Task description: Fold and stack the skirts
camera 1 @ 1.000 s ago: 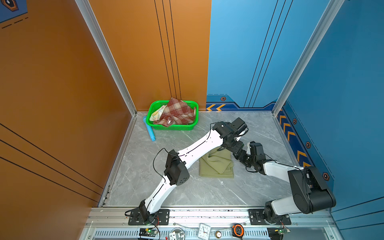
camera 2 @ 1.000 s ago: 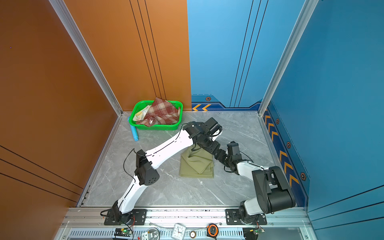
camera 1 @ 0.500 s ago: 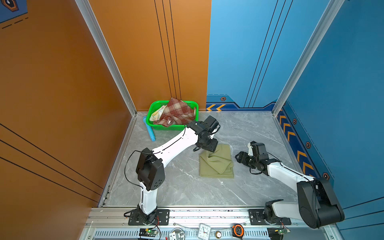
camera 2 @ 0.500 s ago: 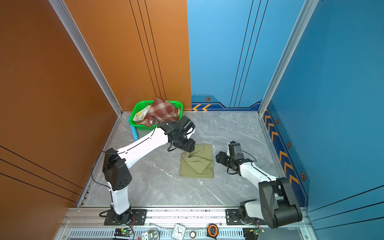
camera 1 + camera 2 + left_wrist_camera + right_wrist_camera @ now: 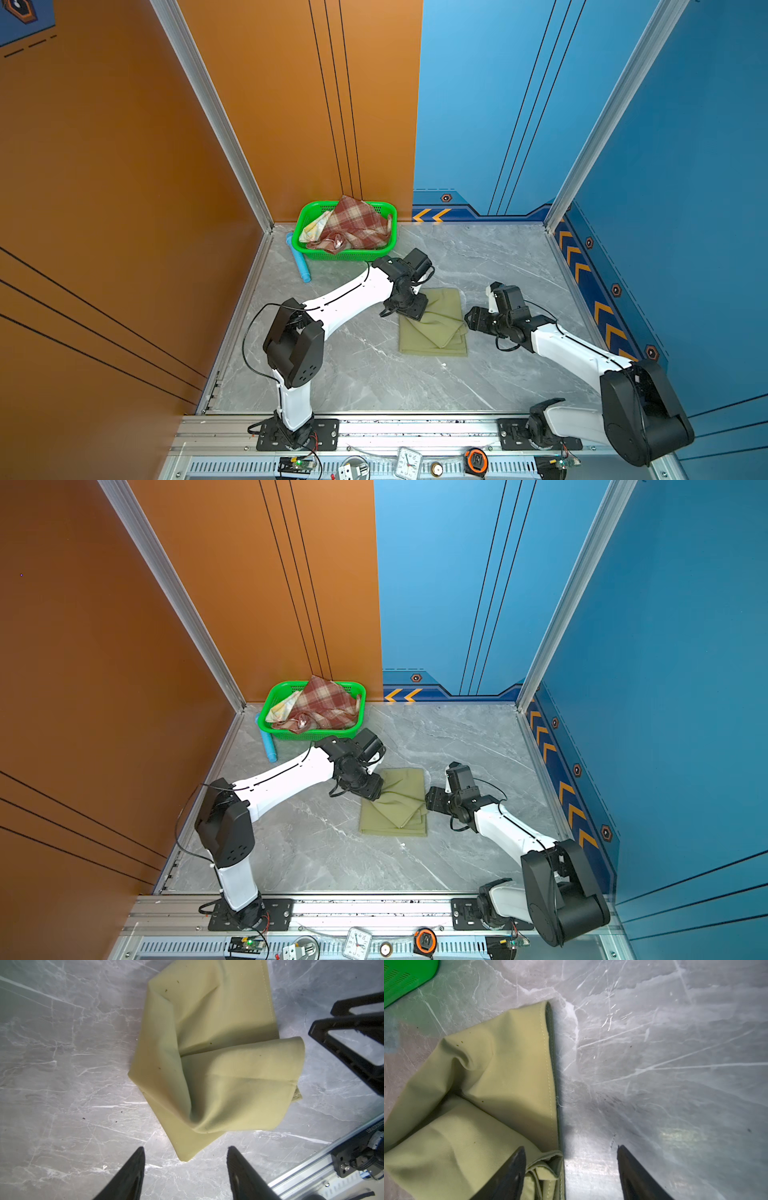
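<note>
Both top views are showing you the olive skirt (image 5: 436, 328) (image 5: 395, 808) lying folded around mid-counter (image 5: 353, 374) (image 5: 316, 854), with a loose flap sitting slantwise across its top. The left jaws are hanging over its far left corner. The right jaws are sitting low just beside its right edge. From up here you are not getting a clear read on how wide either pair is standing. The plaid skirt (image 5: 353, 226) (image 5: 324, 706) is lying bunched in the basket (image 5: 345, 254) (image 5: 309, 734) at the back left corner. It is covering most of the floral skirt (image 5: 313, 226) (image 5: 280, 706), which is peeking out at the basket's left end.

Left wrist view is settling it for that arm. The left jaws are standing well apart with nothing between them, hovering over bare counter (image 5: 62, 1064) just short of a corner of the olive skirt (image 5: 207, 1064). The right jaws are showing at the frame's edge, just beside the flap.

Right wrist view is showing the right jaws spread wide too and gripping nothing. One finger (image 5: 508, 1178) is overlapping the layered corner of the olive skirt (image 5: 488, 1095), and the other is hanging over bare counter (image 5: 675, 1043). Whether that finger is touching the cloth, you cannot tell. A corner of the basket (image 5: 400, 980) is showing well apart from the skirt.
</note>
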Tool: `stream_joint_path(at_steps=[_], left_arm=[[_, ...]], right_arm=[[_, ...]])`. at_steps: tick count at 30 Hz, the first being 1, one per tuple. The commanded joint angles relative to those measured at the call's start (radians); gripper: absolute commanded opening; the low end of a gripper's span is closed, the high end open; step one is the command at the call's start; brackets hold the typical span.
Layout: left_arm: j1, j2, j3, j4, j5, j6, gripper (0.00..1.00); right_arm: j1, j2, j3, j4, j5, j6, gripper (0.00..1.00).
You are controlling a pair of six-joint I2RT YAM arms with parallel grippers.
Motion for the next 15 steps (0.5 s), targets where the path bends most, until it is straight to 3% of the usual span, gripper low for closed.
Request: stream_joint_path(at_steps=[1,9,15], left_arm=[[-0.051,-0.075,-0.051,0.009,-0.056,-0.054,0.64],[-0.11,-0.207,-0.236,0.211,-0.071,-0.365,0.67],[-0.12,-0.261,-0.46,0.54,-0.045,-0.679,0.71]], right_arm=[[-0.017,-0.024,0.024,-0.051,0.035,0.009,0.71],[-0.07,-0.024,0.025,-0.051,0.002,0.069,0.71],[-0.076,-0.075,0.019,-0.056,0.001,0.087,0.72]])
